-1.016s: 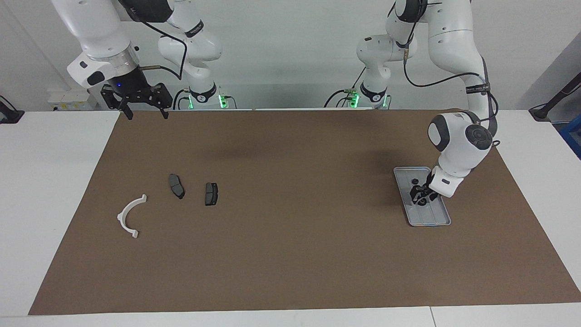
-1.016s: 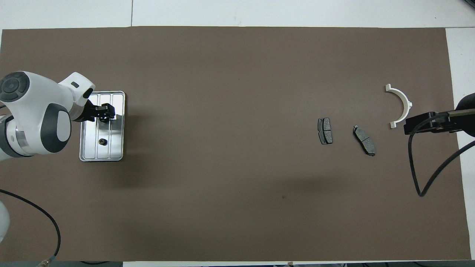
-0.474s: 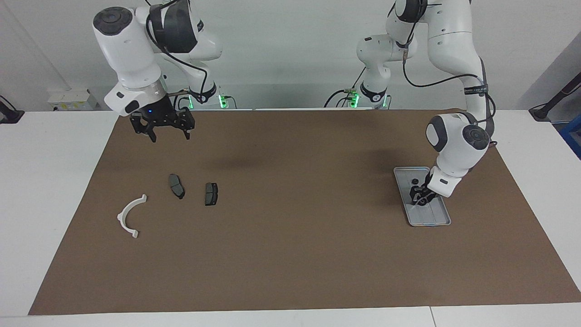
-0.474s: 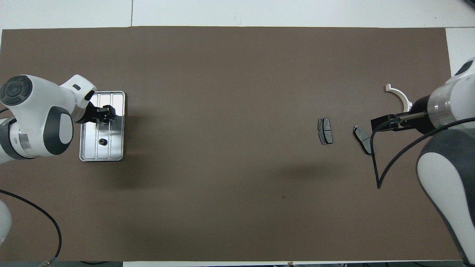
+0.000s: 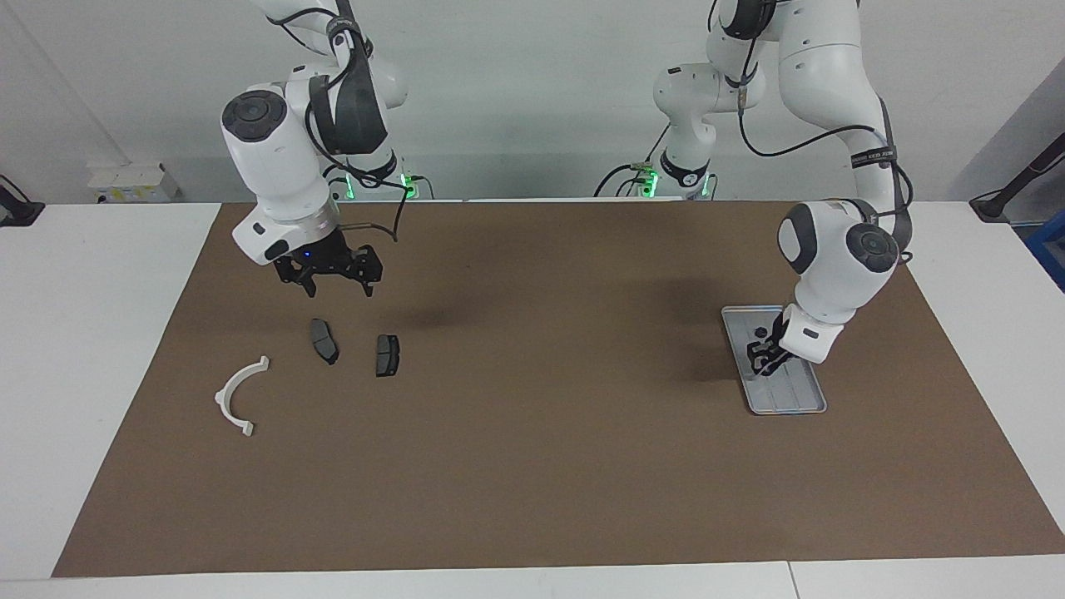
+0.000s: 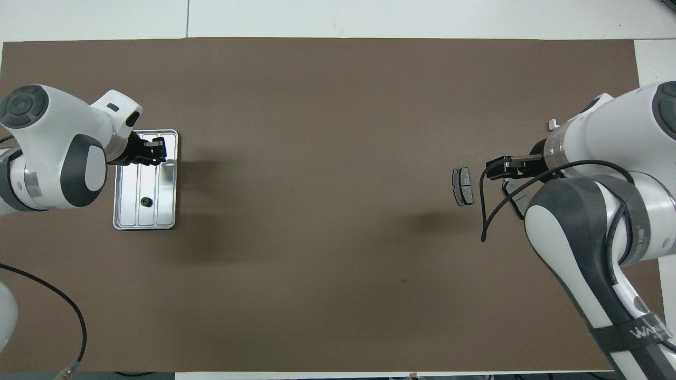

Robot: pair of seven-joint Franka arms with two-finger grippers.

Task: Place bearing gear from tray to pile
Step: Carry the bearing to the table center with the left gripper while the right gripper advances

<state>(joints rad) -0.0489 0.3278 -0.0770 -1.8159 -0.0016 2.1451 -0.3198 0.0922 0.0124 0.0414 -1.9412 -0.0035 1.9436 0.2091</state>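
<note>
While left gripper [image 5: 767,358] hangs over tray [image 5: 805,398], right gripper [image 5: 334,281] hovers over pile [image 5: 323,341]

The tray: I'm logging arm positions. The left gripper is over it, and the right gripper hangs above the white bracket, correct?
Not quite. The left gripper is over the tray, but the facing view shows the right gripper above the two dark pads, not the white bracket.

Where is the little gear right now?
The gear lies in the tray, at the left arm's end of the table, nearer the robots than the left gripper.
</note>
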